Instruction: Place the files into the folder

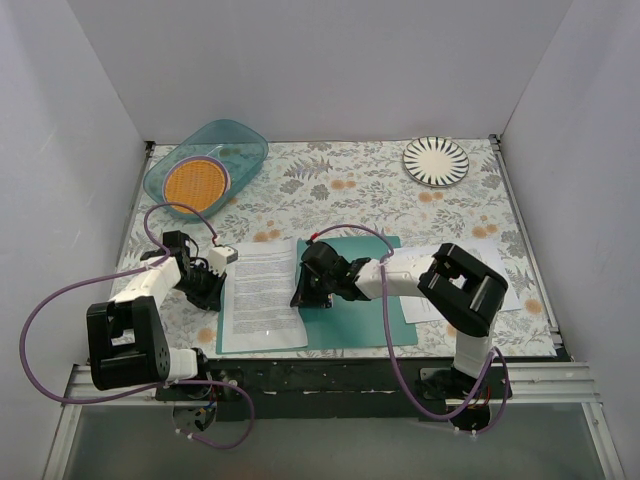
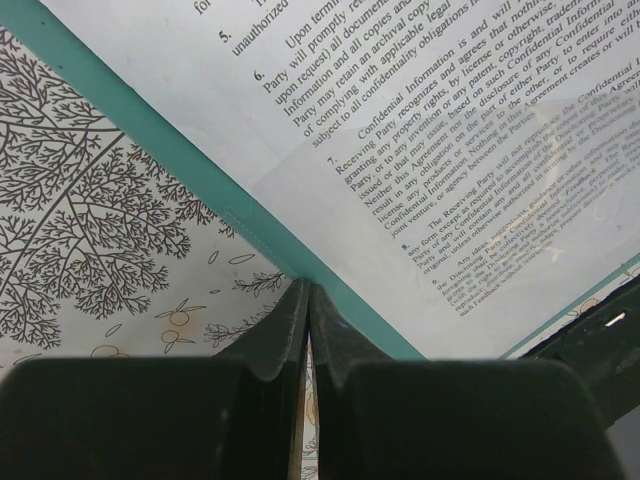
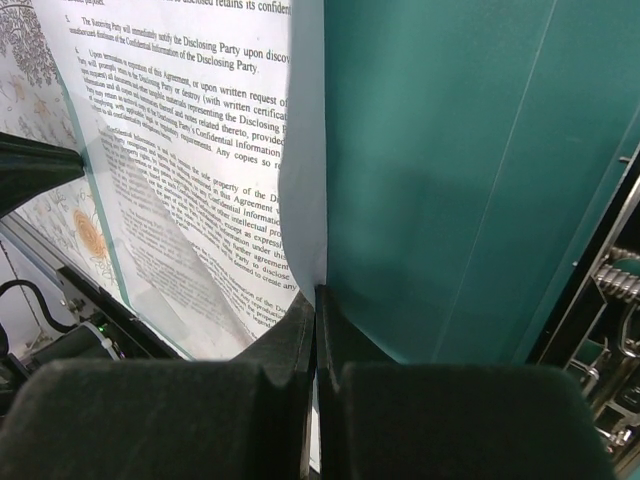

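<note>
Your right hand is clenching on the raised right edge of the printed sheet. That sheet is lying on the left half of the open folder, at the middle of the bench's near edge. Your left hand is sitting clenched against the folder's left edge; whether it is gripping that edge, you cannot tell.

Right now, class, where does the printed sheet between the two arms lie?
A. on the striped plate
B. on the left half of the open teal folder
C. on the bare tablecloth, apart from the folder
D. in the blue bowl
B: the printed sheet lies flat on the open folder. A teal border shows along its left edge, and the folder's bare teal right half lies beside it.
</note>
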Controlling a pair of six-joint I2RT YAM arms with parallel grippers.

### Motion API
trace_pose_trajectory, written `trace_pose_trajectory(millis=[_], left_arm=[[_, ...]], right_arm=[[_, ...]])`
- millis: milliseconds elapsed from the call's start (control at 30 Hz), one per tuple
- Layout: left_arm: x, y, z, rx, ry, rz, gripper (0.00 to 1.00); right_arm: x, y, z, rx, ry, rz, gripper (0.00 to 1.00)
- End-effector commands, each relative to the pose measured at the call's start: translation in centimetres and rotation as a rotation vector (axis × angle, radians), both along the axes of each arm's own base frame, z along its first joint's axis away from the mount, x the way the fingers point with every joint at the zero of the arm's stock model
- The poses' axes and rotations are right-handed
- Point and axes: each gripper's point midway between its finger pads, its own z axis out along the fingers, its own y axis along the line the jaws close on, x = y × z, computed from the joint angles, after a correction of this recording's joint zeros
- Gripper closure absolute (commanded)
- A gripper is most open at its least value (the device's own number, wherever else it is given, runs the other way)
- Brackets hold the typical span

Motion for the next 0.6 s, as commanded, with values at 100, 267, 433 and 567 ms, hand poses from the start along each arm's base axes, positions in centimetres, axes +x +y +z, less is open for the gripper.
trace_pose_trajectory(millis=[100,267,433,567], left_arm=[[0.7,-0.4,0.9,-0.016,-0.019,-0.006,1.00],[4.7,-0.7,5.4,-0.049,-0.124,0.033,1.00],[8.4,-2.6,10.8,-0.155,-0.173,0.095,1.00],[8.4,-7.2,10.8,-0.233,-0.115,0.059,0.99]], right_arm=[[-1.4,-0.8,-0.8,-0.080,0.032,0.041,0.95],[-1.3,-2.2,-0.2,-0.111,-0.012,0.048,0.54],[-1.3,-2.6,0.7,-0.114,-0.037,0.064,0.31],[-0.9,-2.5,1.7,-0.125,-0.075,0.096,0.24]])
